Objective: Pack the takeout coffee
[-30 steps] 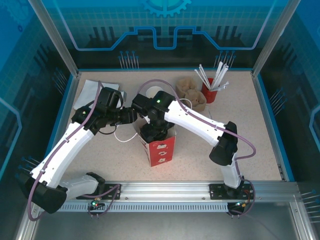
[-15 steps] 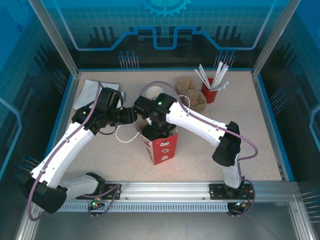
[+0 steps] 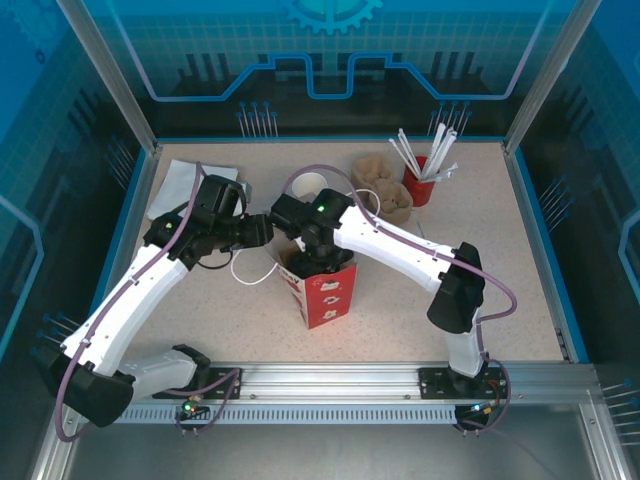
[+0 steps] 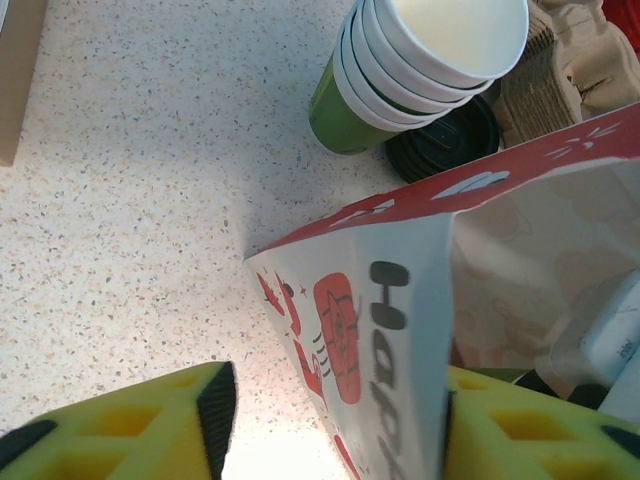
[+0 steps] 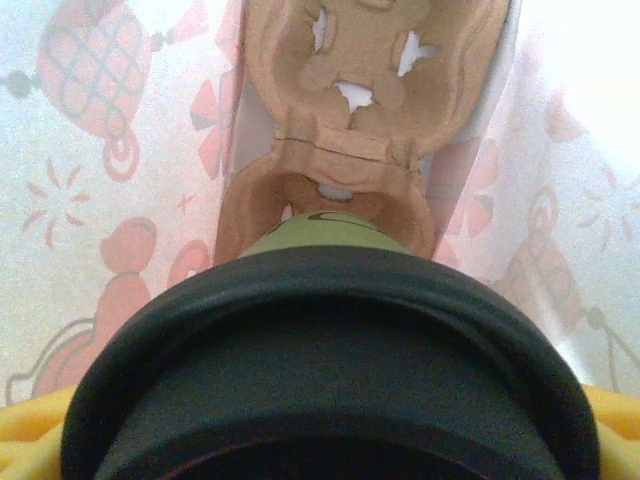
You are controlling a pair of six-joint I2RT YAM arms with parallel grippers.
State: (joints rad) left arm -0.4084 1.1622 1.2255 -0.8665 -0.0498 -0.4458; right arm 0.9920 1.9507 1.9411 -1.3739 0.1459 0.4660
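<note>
The takeout coffee (image 5: 320, 370), olive-green with a black lid, hangs inside the red-and-white paper bag (image 3: 325, 295), and my right gripper (image 3: 310, 255) is shut on it. In the right wrist view the lid is close to the camera. Below it a brown cardboard cup carrier (image 5: 340, 190) lies at the bottom of the bag (image 5: 110, 200). My left gripper (image 3: 262, 232) is at the bag's left rim. In the left wrist view its yellow fingers (image 4: 215, 420) straddle the bag wall (image 4: 400, 300). The right pad rests against the wall and the left pad stands apart from it.
Behind the bag stands a stack of lidless cups (image 4: 420, 60) with a loose black lid (image 4: 445, 145) beside it. Brown cardboard carriers (image 3: 385, 185) and a red cup of white straws (image 3: 425, 180) stand at the back right. White paper (image 3: 180, 185) lies at the back left.
My right gripper has sunk deeper into the bag with the coffee. The bag has shifted slightly. The left arm has hardly moved.
</note>
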